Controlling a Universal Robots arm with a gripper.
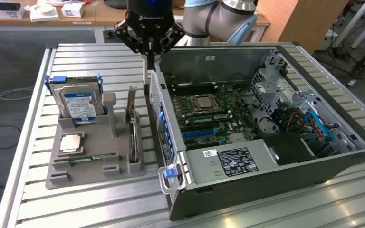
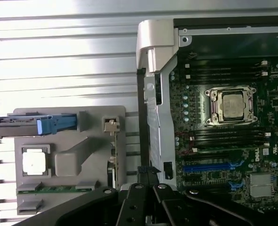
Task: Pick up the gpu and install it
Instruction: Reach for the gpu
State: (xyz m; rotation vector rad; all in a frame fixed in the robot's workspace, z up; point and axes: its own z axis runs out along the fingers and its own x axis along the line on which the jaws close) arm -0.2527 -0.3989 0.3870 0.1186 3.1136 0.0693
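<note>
The black gripper (image 1: 148, 68) is hovering closed, holding nothing (beside the open computer case (image 1: 265, 185)). Lowering like that, it is risking jabbing the edge of the case

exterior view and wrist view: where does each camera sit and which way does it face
Exterior view: off the arm, raised, looking down at an angle over the table at the open computer case and the grey tray holding the gpu; the arm and gripper show at the top.
Wrist view: on the wrist, looking straight down past the gripper at the tray and the case's motherboard.
Shared: gripper, tray, gpu, hard drive, CPU socket.
</note>
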